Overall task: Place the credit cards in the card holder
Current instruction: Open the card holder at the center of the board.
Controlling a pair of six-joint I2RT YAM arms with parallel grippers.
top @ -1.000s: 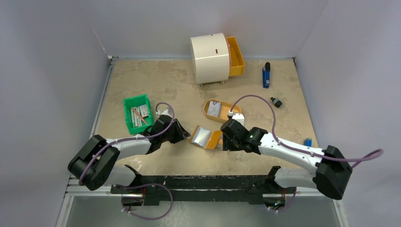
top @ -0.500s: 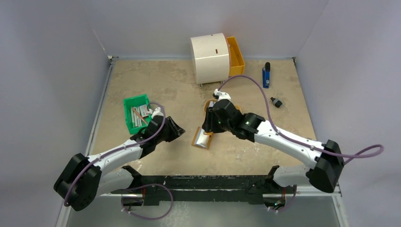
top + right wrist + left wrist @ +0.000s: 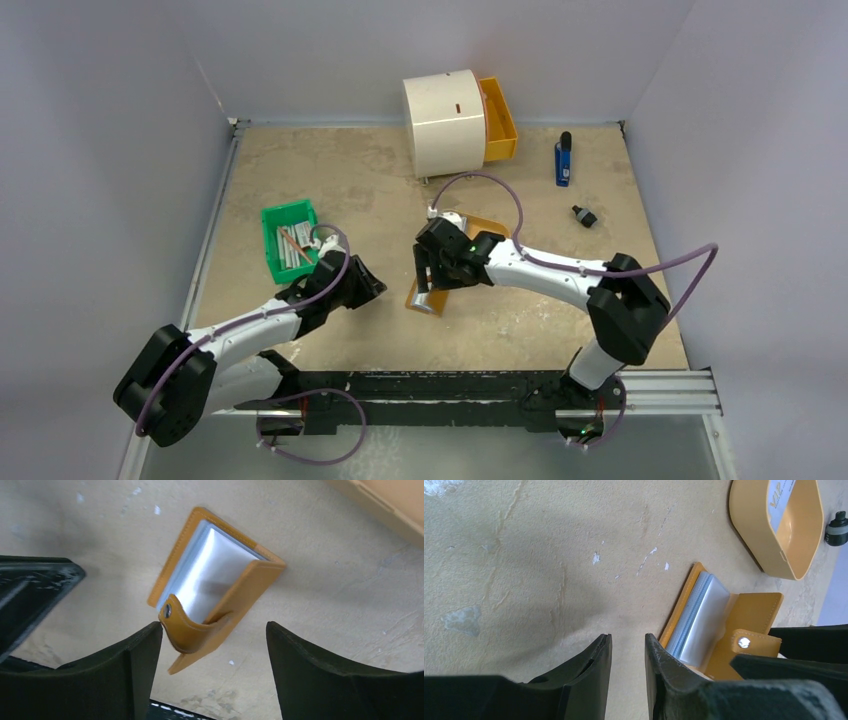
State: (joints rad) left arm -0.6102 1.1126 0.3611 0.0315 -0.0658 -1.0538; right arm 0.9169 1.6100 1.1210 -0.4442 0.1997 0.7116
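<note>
The card holder (image 3: 210, 587) lies half-open on the surface under the right gripper (image 3: 214, 630), between its jaws, which stand wide apart and hold nothing. The left gripper (image 3: 628, 639) sits just left of it, jaws narrowly apart with nothing between them. A second ago the right gripper was near-right of it, with narrower jaws. One credit card (image 3: 778, 502) lies in the yellow tray (image 3: 749, 535), cut off by the frame edge.

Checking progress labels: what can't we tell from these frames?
Card count in tray: top view, right arm covers most of it; left wrist view, frame edge cuts it, one card partly showing.
Cards inside card holder: clear sleeves glare in both wrist views.
</note>
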